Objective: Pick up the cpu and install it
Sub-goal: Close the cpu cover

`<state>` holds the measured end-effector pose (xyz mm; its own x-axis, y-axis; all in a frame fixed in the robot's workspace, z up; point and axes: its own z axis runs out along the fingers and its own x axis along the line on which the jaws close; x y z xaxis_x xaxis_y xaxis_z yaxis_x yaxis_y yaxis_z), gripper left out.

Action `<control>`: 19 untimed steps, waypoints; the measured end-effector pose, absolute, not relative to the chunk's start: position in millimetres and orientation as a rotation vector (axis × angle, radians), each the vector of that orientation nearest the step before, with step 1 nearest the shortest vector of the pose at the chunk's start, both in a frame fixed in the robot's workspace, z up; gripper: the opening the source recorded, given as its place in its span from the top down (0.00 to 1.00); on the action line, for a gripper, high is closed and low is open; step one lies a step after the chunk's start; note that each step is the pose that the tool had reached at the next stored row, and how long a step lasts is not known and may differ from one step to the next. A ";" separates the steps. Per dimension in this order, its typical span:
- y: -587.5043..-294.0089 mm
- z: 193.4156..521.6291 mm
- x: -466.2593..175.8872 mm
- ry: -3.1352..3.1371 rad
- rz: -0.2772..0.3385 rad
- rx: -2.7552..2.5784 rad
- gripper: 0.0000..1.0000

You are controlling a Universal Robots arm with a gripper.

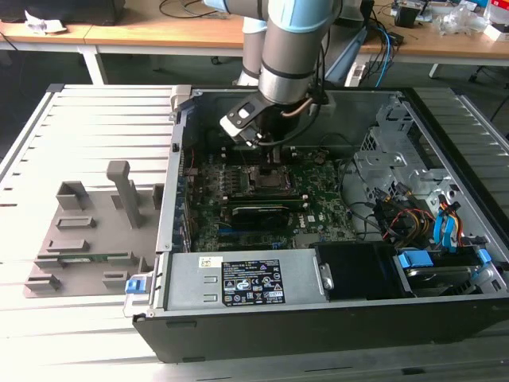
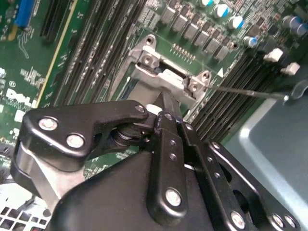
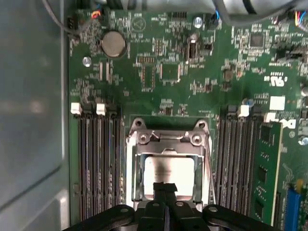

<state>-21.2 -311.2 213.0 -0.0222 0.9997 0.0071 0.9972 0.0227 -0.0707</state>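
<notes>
Cpu (image 3: 168, 168), a flat square with a silvery-white top, lies inside the metal-framed socket (image 3: 167, 138) on the green motherboard (image 3: 168, 72), and its edges sit within the frame's opening. The gripper (image 3: 165, 186) hangs directly above it with its two black fingers drawn together into a single narrow tip; that tip overlaps the chip's near edge in the first wrist view, though whether it actually touches the metal top cannot be told. In the second wrist view the gripper (image 2: 165, 100) points down at the socket (image 2: 159, 79) from a slant. In the exterior view the arm (image 1: 294, 40) reaches down into the open computer case (image 1: 318, 318), with the gripper (image 1: 268, 165) just over the socket (image 1: 266, 181) near the middle of the board. Rows of black memory slots (image 3: 96, 163) flank the socket on both sides, and a round coin battery (image 3: 113, 44) sits further off. A grey fixture (image 1: 87, 239) rests on the slatted table (image 1: 79, 111) on the exterior view's left, right beside the case.
</notes>
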 end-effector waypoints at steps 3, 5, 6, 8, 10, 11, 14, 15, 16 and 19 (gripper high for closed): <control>-311.1 210.5 -27.1 -2.207 0.070 -2.158 0.89; -311.2 208.5 -29.7 -2.207 0.070 -2.158 0.89; -311.2 207.4 -30.1 -2.207 0.070 -2.157 0.89; -311.3 205.7 -30.2 -2.207 0.071 -2.157 0.89; -311.4 204.9 -28.3 -2.207 0.071 -2.158 0.89; -311.4 204.8 -24.6 -2.207 0.070 -2.158 0.89; -311.3 207.4 -15.8 -2.207 0.070 -2.157 0.89; -311.3 211.0 -13.9 -2.207 0.070 -2.157 0.89; -311.3 216.4 -12.7 -2.207 0.070 -2.157 0.89; -311.3 239.6 -12.1 -2.206 0.068 -2.156 0.89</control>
